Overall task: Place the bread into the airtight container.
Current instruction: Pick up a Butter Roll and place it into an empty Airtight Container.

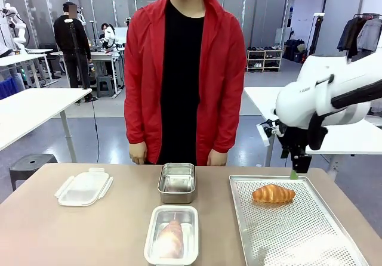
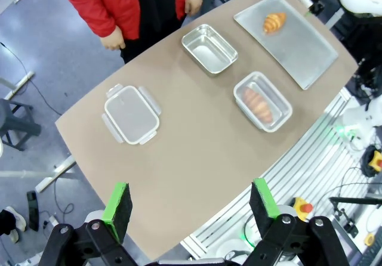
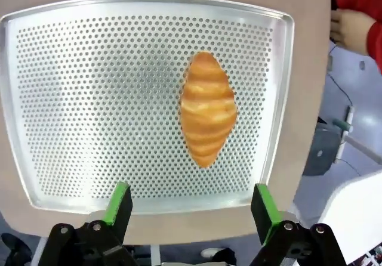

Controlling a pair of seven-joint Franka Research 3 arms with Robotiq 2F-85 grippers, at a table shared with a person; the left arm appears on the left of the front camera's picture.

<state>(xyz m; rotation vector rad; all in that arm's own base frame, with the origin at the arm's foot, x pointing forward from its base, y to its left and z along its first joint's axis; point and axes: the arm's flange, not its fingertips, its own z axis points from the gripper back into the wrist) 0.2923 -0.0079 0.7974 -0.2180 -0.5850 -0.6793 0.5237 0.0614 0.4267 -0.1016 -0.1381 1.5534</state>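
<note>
In the front view your right gripper (image 1: 293, 173) hangs by the far edge of the tray (image 1: 322, 230), near the croissant (image 1: 273, 194) lying on it. Your left wrist view shows the left gripper (image 2: 190, 189) open, high above the table (image 2: 197, 152). In your right wrist view the jaws stand wide, croissant below.

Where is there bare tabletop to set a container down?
Widest free patch: the near-left tabletop, this side of the lid and left of the container holding bread. The near half of the tray, this side of the croissant, is bare too. Crowded: the centre, where the empty container and the filled one sit close together.
</note>
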